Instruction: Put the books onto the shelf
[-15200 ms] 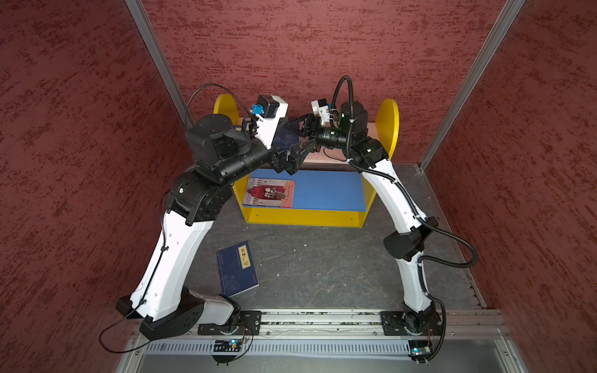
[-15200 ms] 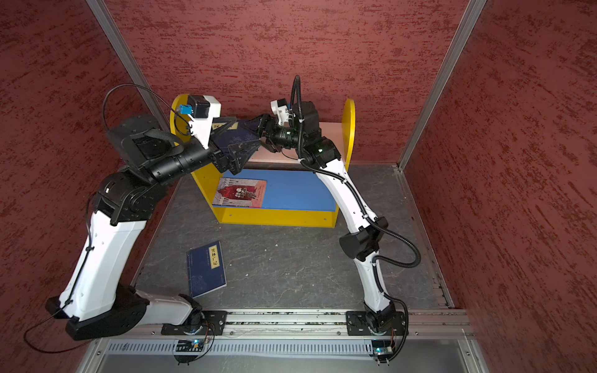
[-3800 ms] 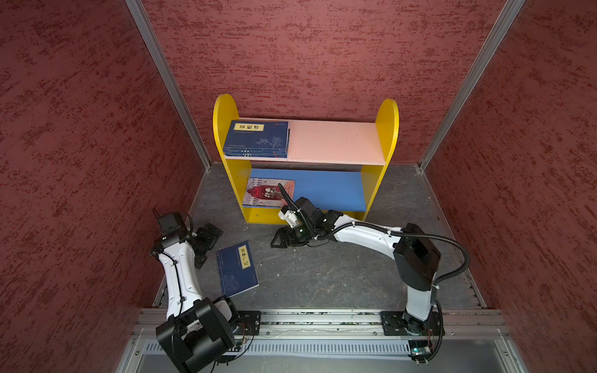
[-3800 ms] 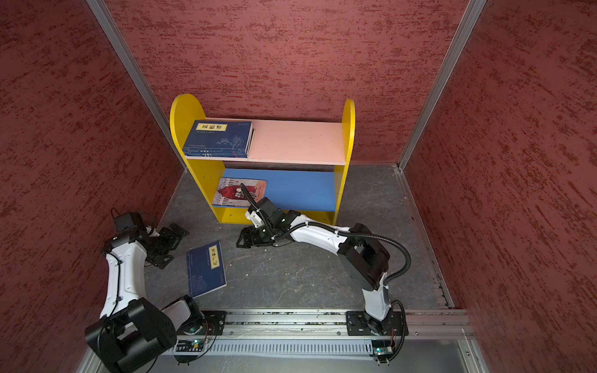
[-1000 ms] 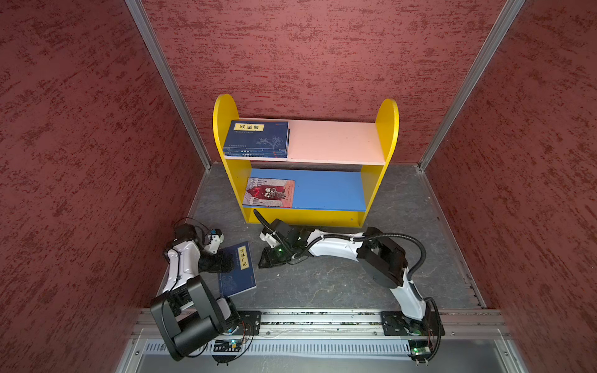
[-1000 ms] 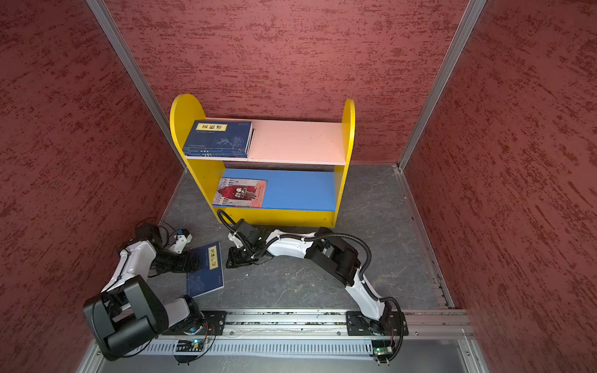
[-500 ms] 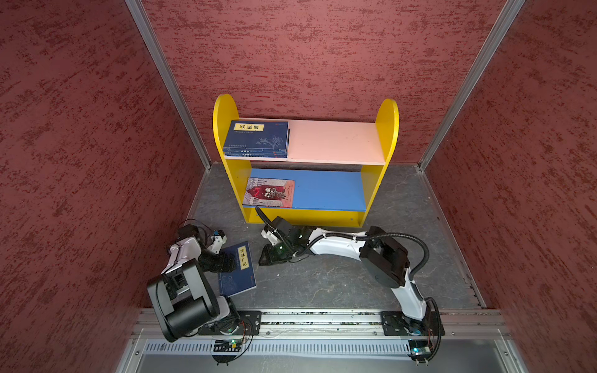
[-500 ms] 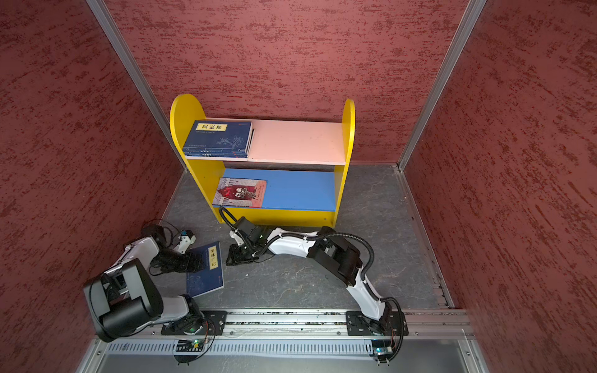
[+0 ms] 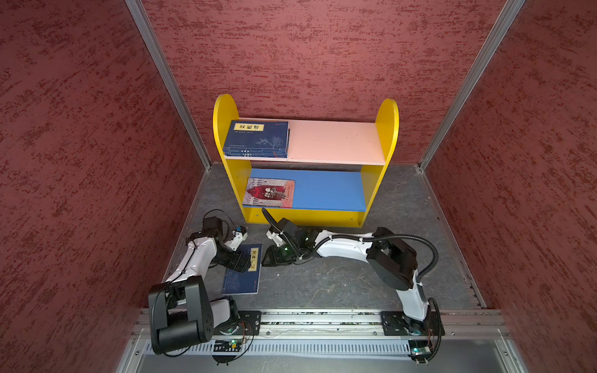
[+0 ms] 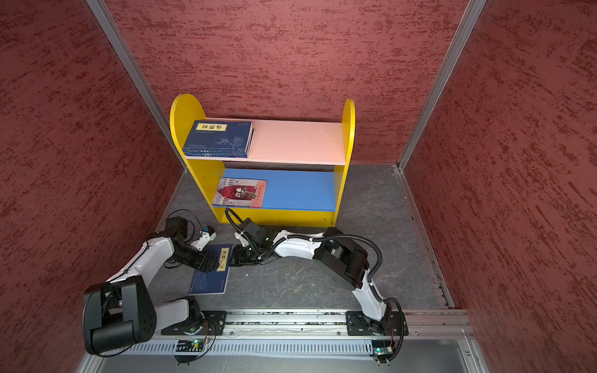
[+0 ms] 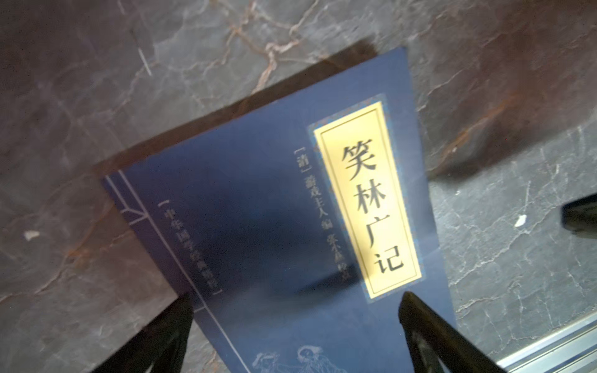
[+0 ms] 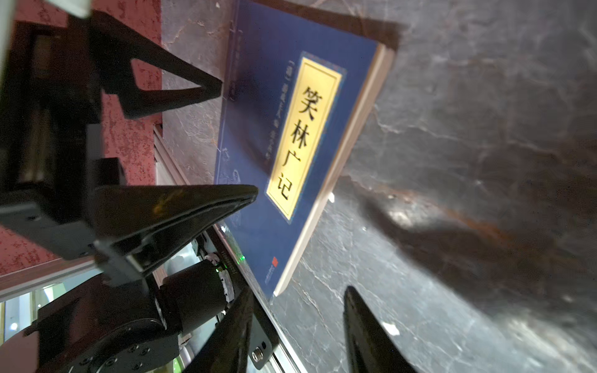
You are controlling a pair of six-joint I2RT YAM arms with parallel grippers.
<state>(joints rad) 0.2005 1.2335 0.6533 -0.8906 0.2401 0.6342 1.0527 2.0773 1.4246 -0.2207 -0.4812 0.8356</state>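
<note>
Pickup of navy book (image 9: 242, 274), flat on bench (image 9: 323, 284) before shelf (image 9: 226, 129). Left tool (image 11: 295, 300) spread wide over cover, gripping nothing; right tool (image 12: 297, 300) part-open, empty, beside page edge. Calls for raising that edge, then pinching.

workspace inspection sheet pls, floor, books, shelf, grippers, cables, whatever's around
surface: grey marbled floor, flat
job's things: shelf upright at the back wall; navy stack on its pink upper board; red book on the blue lower board; loose book flat on the floor, not yet shelved
clutter: a few white flecks on the floor
grippers: left gripper open, jaws low over the loose book, contact unclear; right gripper open and empty, beside that book's page edge
cables: black cables loop off both arms, none across a book
surroundings: red walls on three sides, metal rail in front
</note>
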